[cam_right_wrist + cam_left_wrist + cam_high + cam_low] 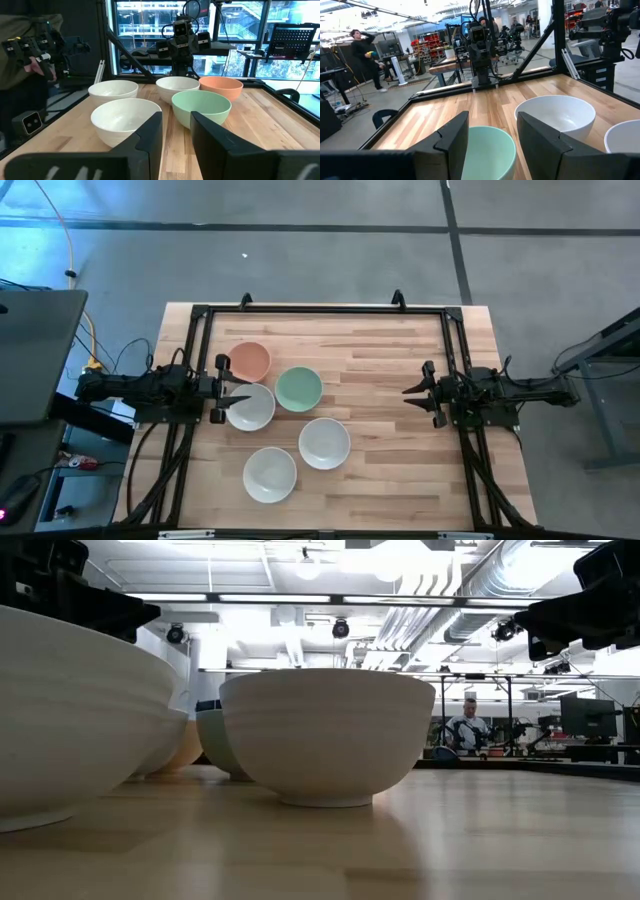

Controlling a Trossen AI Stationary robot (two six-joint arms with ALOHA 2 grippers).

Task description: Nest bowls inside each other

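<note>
Bowls, five, sit separately on the wooden table (400,470), none nested, all clustered on the left arm's half. The left gripper (232,389) hangs at the table's left edge w/ fingers apart, nothing between them. Directly under its tips is a white bowl (250,407), rim well below the fingers. Just past the tips, twd the table's middle, sits the mint green bowl (298,388), touching or nearly touching that white bowl; in the left wrist view the green bowl (492,150) shows between the two dark fingers (452,142). The salmon-orange bowl (250,361) lies beside the gripper on its far side, close to both the green and the white one.

A second white bowl (324,442) sits beyond the tips, off to the near side. The third white bowl (270,474) is nearer the front edge still, just beside the second.

The right gripper (416,391) waits at the table's right edge, well apart from every bowl, fingers apart and empty. Its wrist view looks across at all five: white bowl (126,120) closest, green bowl (201,106) next to it, orange bowl (221,87) behind. A person (468,728) sits in the room beyond the table.
</note>
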